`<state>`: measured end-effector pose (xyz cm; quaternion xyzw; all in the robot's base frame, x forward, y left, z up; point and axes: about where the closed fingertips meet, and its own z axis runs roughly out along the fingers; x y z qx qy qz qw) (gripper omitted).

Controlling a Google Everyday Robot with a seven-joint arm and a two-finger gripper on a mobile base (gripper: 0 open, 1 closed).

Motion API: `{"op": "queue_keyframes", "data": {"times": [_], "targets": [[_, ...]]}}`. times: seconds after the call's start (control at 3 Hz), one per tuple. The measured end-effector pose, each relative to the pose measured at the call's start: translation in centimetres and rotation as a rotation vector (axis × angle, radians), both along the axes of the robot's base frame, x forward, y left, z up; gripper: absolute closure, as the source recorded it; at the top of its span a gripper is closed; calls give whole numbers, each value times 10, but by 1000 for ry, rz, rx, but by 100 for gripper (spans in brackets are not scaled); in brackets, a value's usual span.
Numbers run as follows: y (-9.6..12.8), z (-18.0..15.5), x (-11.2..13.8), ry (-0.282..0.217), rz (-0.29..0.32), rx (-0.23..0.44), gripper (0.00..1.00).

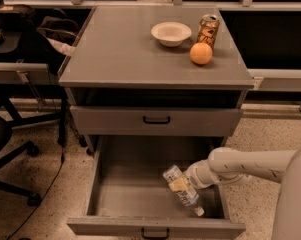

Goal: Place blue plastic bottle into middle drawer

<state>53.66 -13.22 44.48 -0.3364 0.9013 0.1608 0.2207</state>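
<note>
**Camera view: bottle held low inside the open grey drawer**

The middle drawer is pulled out, a plain grey metal box with a smooth flat bottom and a small black bar handle on its front. Inside it, toward the right, the tool grips the blue plastic bottle near its base end. The bottle is clear and pale, with a white printed label. It lies tilted, its white cap pointing down toward the drawer's front right corner.

The smooth, rounded off-white arm reaches in from the right over the drawer's side wall and hides the rear right corner.

Above, the upper drawer is shut, with the same grey front and black handle. On the matte grey table stand a shallow white bowl, an orange-brown can and a round orange just in front of the can. A dark chair stands at the left on the speckled floor.
</note>
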Motion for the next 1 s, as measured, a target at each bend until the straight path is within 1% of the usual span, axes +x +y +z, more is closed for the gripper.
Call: {"op": "queue_keyframes", "data": {"times": [0.33, 0.67, 1.0], "targets": [[0, -29, 6, 53, -29, -9, 88], [0, -32, 5, 58, -28, -10, 60], [0, -32, 5, 58, -28, -10, 37]]}}
